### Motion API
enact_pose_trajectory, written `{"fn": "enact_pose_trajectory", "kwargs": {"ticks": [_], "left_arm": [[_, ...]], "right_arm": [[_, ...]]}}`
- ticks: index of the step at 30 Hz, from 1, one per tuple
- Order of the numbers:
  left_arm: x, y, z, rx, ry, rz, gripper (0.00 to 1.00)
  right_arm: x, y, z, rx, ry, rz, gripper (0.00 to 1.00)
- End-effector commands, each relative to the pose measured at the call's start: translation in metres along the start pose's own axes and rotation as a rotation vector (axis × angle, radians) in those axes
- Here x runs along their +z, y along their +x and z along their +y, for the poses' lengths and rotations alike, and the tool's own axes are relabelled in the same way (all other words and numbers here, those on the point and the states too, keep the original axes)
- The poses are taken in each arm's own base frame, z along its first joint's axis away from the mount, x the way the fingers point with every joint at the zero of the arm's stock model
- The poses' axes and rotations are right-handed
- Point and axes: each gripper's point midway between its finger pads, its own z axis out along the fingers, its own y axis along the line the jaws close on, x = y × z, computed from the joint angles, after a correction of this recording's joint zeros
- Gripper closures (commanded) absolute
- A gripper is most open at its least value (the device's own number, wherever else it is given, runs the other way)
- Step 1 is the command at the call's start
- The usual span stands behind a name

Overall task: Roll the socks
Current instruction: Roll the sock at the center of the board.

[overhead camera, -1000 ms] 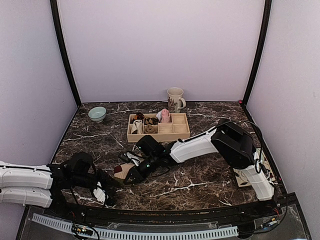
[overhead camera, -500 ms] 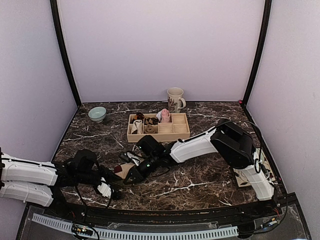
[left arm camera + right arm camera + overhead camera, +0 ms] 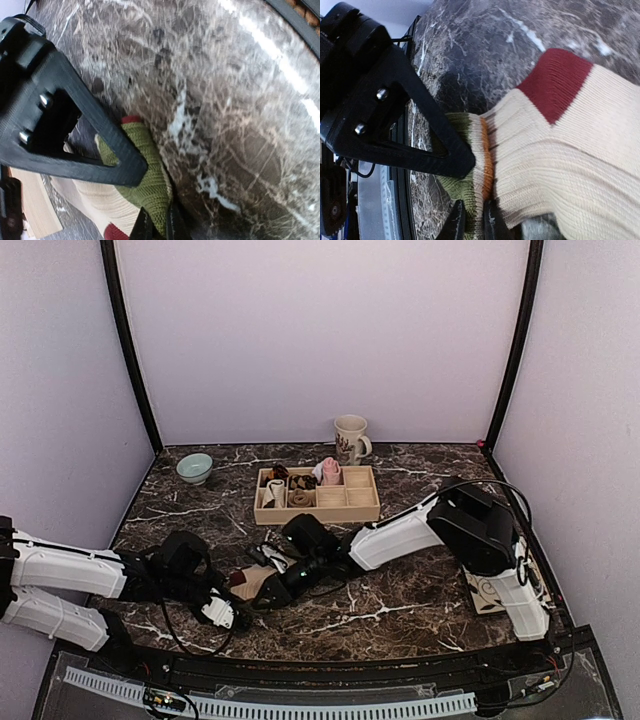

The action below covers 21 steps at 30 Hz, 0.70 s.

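Note:
One sock (image 3: 256, 583) lies on the marble near the front edge; it is cream and ribbed, with dark-red patches and green ends. In the left wrist view my left gripper (image 3: 156, 226) is shut on the green knit tip (image 3: 150, 175) of the sock. Seen from above, that gripper (image 3: 237, 616) sits just left of the sock. My right gripper (image 3: 472, 220) is shut on the green cuff with an orange stripe (image 3: 487, 165), and the cream body (image 3: 580, 150) stretches away to the right. From above, the right gripper (image 3: 273, 587) lies over the sock's right side. No second sock shows.
A wooden divided tray (image 3: 317, 508) holding small rolled bundles stands behind the sock. Behind it is a mug (image 3: 350, 438), and a pale bowl (image 3: 194, 467) sits at the back left. A patterned flat piece (image 3: 487, 590) lies by the right arm's base. The black front rail (image 3: 300, 670) is close.
My left arm has swung right to the sock and its jaws have closed on the green tip. The right gripper has shifted slightly right, still holding the cuff.

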Motion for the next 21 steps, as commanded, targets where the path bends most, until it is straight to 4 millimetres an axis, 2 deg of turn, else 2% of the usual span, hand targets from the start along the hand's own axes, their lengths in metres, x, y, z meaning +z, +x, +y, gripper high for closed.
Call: {"fn": "enact_pose_trajectory", "kwargs": {"ticks": [1, 2, 3, 9, 12, 16, 19, 21], "left_arm": [[-0.002, 0.001, -0.030, -0.085, 0.145, 0.008, 1.00], [-0.003, 0.000, -0.032, -0.091, 0.154, 0.007, 1.00], [-0.003, -0.001, -0.034, -0.097, 0.167, 0.004, 1.00], [-0.007, -0.009, -0.039, -0.167, 0.225, -0.032, 1.00], [-0.009, -0.014, -0.040, -0.188, 0.243, -0.056, 1.00], [-0.012, -0.018, -0.036, -0.251, 0.264, -0.083, 1.00], [-0.015, -0.022, -0.038, -0.316, 0.320, -0.108, 1.00], [-0.016, -0.022, -0.040, -0.363, 0.365, -0.107, 1.00]], "right_arm": [[-0.030, 0.034, -0.047, 0.111, 0.180, -0.036, 0.43], [-0.040, 0.026, -0.043, 0.095, 0.173, -0.086, 0.06], [-0.049, 0.014, -0.036, 0.067, 0.166, -0.134, 0.01], [-0.094, 0.002, -0.029, -0.073, 0.304, -0.271, 0.01], [-0.124, 0.003, -0.010, -0.213, 0.352, -0.393, 0.01], [-0.163, 0.013, 0.011, -0.436, 0.532, -0.515, 0.01], [-0.166, 0.017, 0.018, -0.516, 0.653, -0.452, 0.04], [-0.169, 0.009, 0.034, -0.581, 0.710, -0.431, 0.05]]}}
